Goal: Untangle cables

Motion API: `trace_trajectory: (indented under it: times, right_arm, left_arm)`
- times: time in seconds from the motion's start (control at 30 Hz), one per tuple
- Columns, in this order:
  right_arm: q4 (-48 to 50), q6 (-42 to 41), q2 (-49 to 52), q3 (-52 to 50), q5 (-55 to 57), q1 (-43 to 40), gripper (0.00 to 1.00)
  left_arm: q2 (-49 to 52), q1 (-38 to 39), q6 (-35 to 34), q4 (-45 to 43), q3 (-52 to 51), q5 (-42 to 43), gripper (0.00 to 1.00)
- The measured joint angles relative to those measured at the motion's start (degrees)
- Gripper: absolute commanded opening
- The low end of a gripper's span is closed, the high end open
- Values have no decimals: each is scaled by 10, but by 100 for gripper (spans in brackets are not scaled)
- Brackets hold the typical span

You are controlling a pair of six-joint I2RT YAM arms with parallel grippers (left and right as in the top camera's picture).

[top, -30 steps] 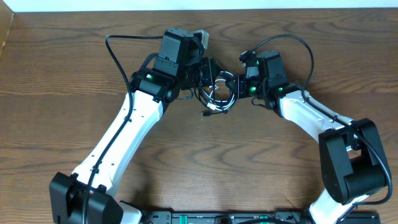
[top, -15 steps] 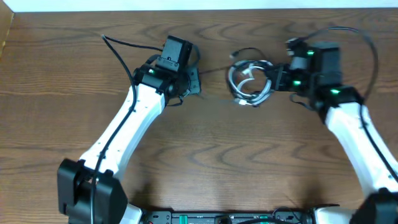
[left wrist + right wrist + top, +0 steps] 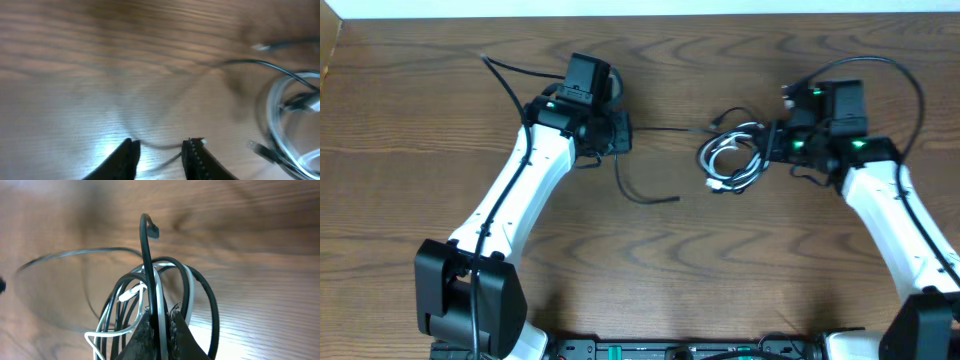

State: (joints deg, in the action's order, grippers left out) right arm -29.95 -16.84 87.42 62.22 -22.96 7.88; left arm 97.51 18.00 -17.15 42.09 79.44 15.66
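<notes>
A bundle of coiled black and white cables (image 3: 732, 160) hangs in my right gripper (image 3: 772, 143), whose jaws are shut on a black and a white strand (image 3: 150, 255) in the right wrist view. A loose black cable (image 3: 638, 193) curves from under my left gripper (image 3: 620, 132) down to a plug end on the table. A thin black strand (image 3: 660, 129) runs between the left gripper and the bundle. In the left wrist view the left gripper (image 3: 161, 146) has its jaws apart, with a thin blurred strand crossing between them. The bundle (image 3: 272, 115) shows at that view's right edge.
The wooden table (image 3: 650, 280) carries only the cables and the arms. Thick black arm wires (image 3: 505, 75) (image 3: 910, 80) loop behind the left arm and over the right arm. The table's far edge (image 3: 640, 14) is well beyond both grippers.
The two grippers drew apart from the middle, the right one carrying the bundle to the right. A black cable has come out of the bundle and now trails on the table below the left gripper.
</notes>
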Motion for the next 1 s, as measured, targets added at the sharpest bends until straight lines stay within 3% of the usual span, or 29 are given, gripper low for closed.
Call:
trace_trajectory:
  times: [0.1,0.2,0.33,0.57,0.7,1.0]
  right_arm:
    - [2,19,7,0,-7,26,13]
    - [19,33,7,0,-20,35,40]
    - [25,31,7,0,-26,40,55]
    - [-9,-55,7,0,65,29,60]
    - [-18,-82,7,0,93,-16,63]
    - [-46,-75,7,0,104,-65,63]
  left_arm:
    - [0,5,8,-7,0,20,63]
    - [0,4,10,-24,0,47,63]
    - [0,5,10,-55,0,98,63]
    - [4,8,10,-62,0,126,63]
    - [36,35,10,-86,0,128,62]
    - [152,116,-9,-118,0,132,54]
